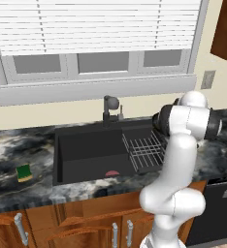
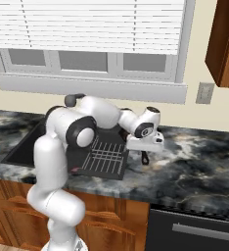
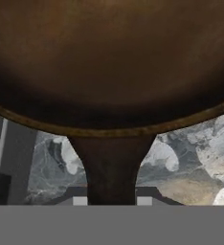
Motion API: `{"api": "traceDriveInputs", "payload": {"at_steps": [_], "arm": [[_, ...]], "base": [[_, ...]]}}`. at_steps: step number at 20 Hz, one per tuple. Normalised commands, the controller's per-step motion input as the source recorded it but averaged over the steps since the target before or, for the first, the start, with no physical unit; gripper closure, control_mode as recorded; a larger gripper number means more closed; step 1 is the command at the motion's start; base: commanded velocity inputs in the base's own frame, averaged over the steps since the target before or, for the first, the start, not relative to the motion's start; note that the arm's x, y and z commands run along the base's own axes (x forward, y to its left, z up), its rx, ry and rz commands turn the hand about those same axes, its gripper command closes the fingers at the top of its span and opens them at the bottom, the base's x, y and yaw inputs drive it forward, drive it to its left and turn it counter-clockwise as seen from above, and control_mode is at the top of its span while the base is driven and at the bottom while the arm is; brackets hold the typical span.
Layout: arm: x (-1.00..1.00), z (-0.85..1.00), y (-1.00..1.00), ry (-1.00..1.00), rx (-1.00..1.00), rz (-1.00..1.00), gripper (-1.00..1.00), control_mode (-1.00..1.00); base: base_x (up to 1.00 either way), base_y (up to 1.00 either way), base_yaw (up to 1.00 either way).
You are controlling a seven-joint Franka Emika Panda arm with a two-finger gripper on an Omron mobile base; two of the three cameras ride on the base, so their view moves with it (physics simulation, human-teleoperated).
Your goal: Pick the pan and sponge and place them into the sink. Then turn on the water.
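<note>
— Marbled dark counter (image 2: 194, 162) runs under a shuttered window, with the sink (image 1: 86, 150) sunk into it. Where's the pan?

— On the counter just right of the sink's right edge. In the hand view the pan (image 3: 109, 62) has its brown bowl beyond the claw and its handle running straight back between the finger tips.

— And the gripper (image 2: 145, 152)?

— Drawn narrow on that handle, so I'd judge it is holding the pan by the handle, close to the bowl.

— Which way must it travel?

— Leftward, over the basin's right edge. The wire dish rack (image 1: 144, 150) fills the right section and lies directly between pan and the open left section; I'd lift clear of it first.

— Anything else?

— The faucet (image 1: 110, 109) stands at the sink's back edge. The sponge (image 1: 24, 172) sits on the counter well left of the basin, near the front edge, far from the claw.
</note>
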Motion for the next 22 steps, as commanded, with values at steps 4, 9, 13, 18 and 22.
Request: {"api": "traceDriveInputs", "payload": {"at_steps": [4,9,13,18,22], "arm": [[-0.48,0.28,0.45,-0.20,-0.07,0.13,1.00,-1.00],[-0.40,0.30,0.52,-0.14,-0.06,0.15,1.00,-1.00],[-0.30,0.37,0.48,-0.08,-0.03,0.15,1.00,-1.00],[-0.25,0.44,0.42,-0.04,0.00,0.13,1.00,-1.00],[-0.21,0.36,0.33,0.00,0.00,0.12,1.00,-1.00]], "base": [[0.00,0.00,0.00],[0.00,0.00,0.00],[0.00,0.00,0.00],[0.00,0.00,0.00],[0.00,0.00,0.00]]}}
